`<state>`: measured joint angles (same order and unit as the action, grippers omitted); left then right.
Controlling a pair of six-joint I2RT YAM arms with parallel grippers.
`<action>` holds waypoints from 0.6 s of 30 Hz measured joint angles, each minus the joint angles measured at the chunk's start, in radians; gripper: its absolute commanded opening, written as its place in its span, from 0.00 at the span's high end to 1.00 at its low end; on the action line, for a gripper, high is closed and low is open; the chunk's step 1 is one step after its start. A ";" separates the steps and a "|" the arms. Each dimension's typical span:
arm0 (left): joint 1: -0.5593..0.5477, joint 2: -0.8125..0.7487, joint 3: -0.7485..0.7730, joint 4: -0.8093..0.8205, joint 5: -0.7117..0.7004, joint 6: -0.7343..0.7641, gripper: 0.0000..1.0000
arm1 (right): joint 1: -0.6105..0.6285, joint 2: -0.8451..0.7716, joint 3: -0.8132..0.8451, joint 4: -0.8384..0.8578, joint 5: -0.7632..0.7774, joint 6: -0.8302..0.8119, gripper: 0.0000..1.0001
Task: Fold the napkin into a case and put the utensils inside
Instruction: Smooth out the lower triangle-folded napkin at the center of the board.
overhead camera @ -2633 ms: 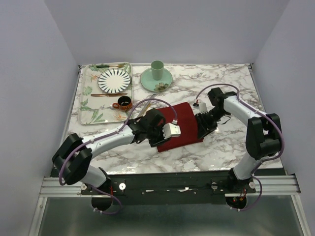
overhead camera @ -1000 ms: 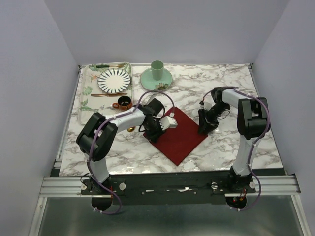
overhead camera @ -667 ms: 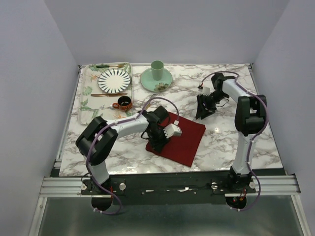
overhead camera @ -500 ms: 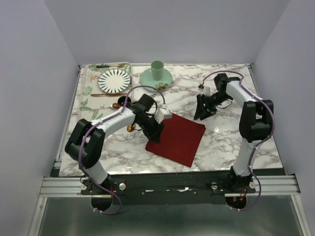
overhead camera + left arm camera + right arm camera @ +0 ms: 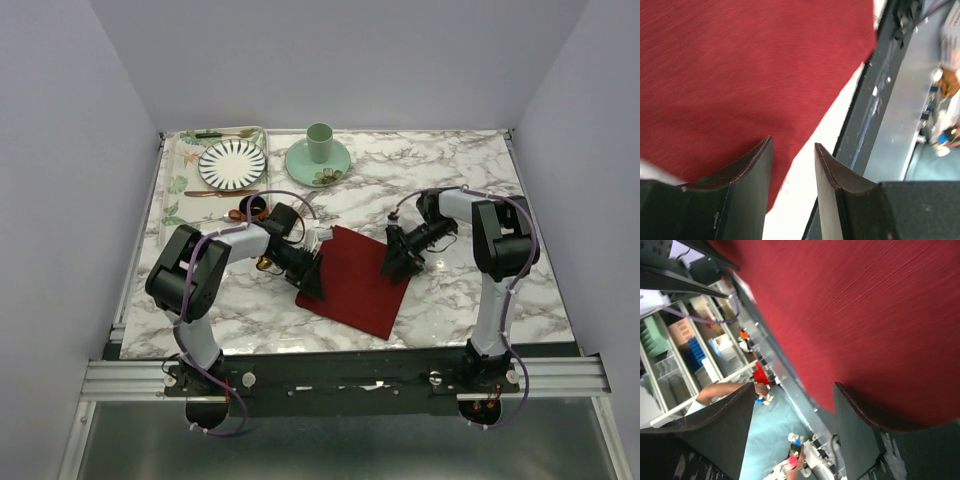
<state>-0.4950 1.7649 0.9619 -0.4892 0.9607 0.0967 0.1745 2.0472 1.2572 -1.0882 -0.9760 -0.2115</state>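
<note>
The dark red napkin (image 5: 356, 282) lies flat on the marble table as a tilted rectangle. My left gripper (image 5: 311, 277) is low at the cloth's left edge. In the left wrist view its jaws (image 5: 792, 150) stand apart, with the napkin's edge (image 5: 740, 75) and bare table showing between them. My right gripper (image 5: 394, 263) is at the cloth's right corner. It is open (image 5: 795, 387) with red cloth (image 5: 865, 305) beyond its fingers and nothing held. A small gold spoon (image 5: 263, 263) peeks out beside the left arm. The knife is hidden.
A leaf-print tray (image 5: 180, 195) at the back left holds a striped plate (image 5: 232, 163), a thin brown-gold utensil (image 5: 220, 193) and a green-handled one (image 5: 214, 134). A small brown cup (image 5: 252, 208) and a green cup on a saucer (image 5: 319, 145) stand behind the napkin.
Both grippers opened wider. The left stayed near the cloth's left edge. The right swung away toward the back, then came down at the napkin's right corner. The cloth turned slightly.
</note>
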 measured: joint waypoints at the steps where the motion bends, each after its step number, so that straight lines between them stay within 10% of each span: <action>1: 0.012 0.016 -0.006 0.012 0.002 -0.019 0.54 | -0.002 0.015 0.010 0.005 0.008 0.002 0.30; 12: 0.046 -0.038 -0.052 0.140 0.054 -0.151 0.45 | -0.006 0.135 0.380 0.007 0.157 0.008 0.23; 18: 0.046 -0.201 -0.171 0.308 0.124 -0.315 0.44 | 0.011 -0.050 0.203 0.000 0.032 -0.006 0.18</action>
<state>-0.4492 1.5639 0.7906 -0.1814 1.0851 -0.2188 0.1852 1.9976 1.4597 -1.0882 -0.9440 -0.2173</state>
